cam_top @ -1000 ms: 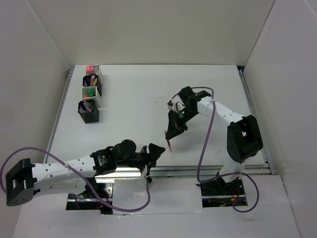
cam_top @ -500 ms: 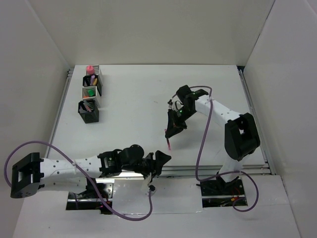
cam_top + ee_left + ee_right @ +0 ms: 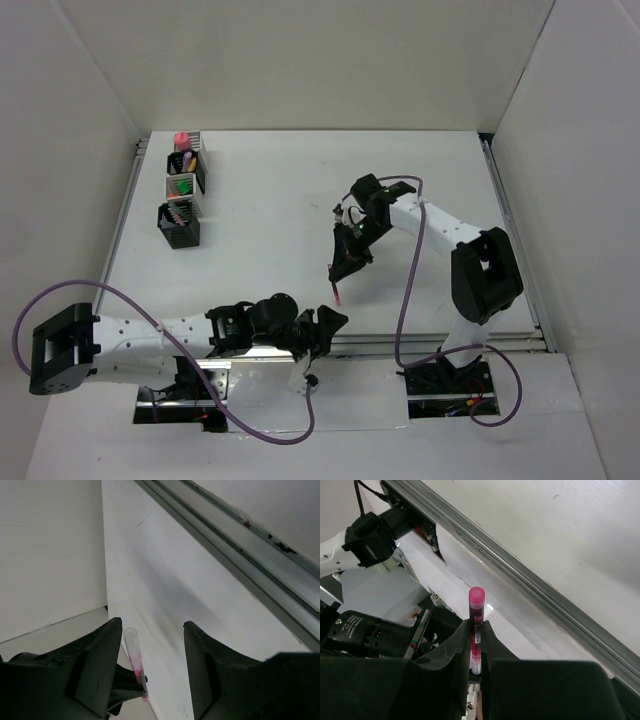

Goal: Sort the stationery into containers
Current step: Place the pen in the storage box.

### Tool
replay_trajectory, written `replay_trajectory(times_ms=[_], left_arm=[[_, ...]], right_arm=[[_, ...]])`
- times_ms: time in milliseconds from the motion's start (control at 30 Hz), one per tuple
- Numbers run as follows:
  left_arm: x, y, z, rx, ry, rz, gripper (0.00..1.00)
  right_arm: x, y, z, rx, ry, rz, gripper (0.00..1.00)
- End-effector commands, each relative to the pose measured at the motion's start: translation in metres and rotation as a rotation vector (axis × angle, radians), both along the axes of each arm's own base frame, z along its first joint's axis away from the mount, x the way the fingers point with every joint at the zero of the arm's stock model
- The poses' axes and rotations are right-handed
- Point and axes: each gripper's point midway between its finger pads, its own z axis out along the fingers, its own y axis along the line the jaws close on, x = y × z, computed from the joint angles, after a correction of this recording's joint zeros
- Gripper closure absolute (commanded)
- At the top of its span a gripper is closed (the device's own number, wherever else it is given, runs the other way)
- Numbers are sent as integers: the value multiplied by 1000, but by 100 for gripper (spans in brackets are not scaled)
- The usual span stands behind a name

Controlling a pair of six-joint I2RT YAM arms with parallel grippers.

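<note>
1. A white worktop (image 3: 260,230) sits between white walls. A grey metal rail (image 3: 420,340) runs along its near edge, at the bottom of the overhead view.
2. At the upper left of that view, four small square mesh cups stand in a line close to the worktop's left edge. From the top down they are the top silver-white cup (image 3: 193,136), the upper black cup (image 3: 198,170), the lower silver-white cup (image 3: 183,208) and the lower black cup (image 3: 181,237).
3. A pink marker (image 3: 181,138) stands upright in the top silver-white cup, with its cap above the rim. Something green shows in the lower silver-white cup. The other contents are too small to name.
4. The right hand (image 3: 345,265), just right of the centre of the overhead view, is closed on a thin pink pen (image 3: 339,292) with a clear barrel.
5. In the right wrist view, both black fingers (image 3: 452,650) press the barrel from either side. The pink cap sticks out beyond them.
6. The pen is held clear of the worktop.
7. The left hand (image 3: 328,325) lies at the lower centre of the overhead view, over the rail. Its fingers (image 3: 95,665) are spread apart and hold nothing.
8. In the left wrist view, the pen shows in the gap between those fingers, nearer the left one and clear of both.
9. The pen is well apart from the cups.
</note>
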Motion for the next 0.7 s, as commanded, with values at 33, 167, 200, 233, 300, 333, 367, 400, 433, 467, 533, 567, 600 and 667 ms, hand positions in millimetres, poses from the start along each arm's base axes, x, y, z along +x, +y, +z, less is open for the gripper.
replay_trajectory(times_ms=[33,167,200,233,300,333,367,400,433,467,533,567,600,667], left_arm=[[1,-17,32,-87,-39,-25,36],[3,-17,30,-76,-38,-18,37],[3,-18,31,-76,-36,-18,39],[3,-17,29,-71,-32,-18,40],[2,-16,28,-70,-29,-18,44],[2,-16,27,-67,-28,-20,46],[1,-16,26,-66,-26,-22,49],[1,-16,26,-64,-27,-23,51],[1,-16,23,-58,-24,-22,52],[1,-15,24,-58,-25,-20,54],[3,-15,24,-58,-24,-14,56],[2,-15,23,-55,-21,-15,57],[3,-15,24,-54,-24,-13,58],[2,-14,22,-49,-24,-16,61]], right_arm=[[-2,13,8,41,-10,34,100],[-5,17,8,45,-2,49,100],[-5,17,8,45,-4,52,100],[-6,18,8,43,-5,55,100],[-8,20,7,43,-7,62,100],[-9,21,8,45,-8,66,100],[-9,21,8,46,-8,66,100],[-10,22,9,50,-8,72,100],[-9,22,9,52,-7,71,100],[-10,23,9,55,-3,75,100],[-13,24,9,58,-2,84,100],[-14,25,10,59,-5,86,100],[-16,26,10,58,-9,93,100],[-17,27,10,58,-14,99,100]])
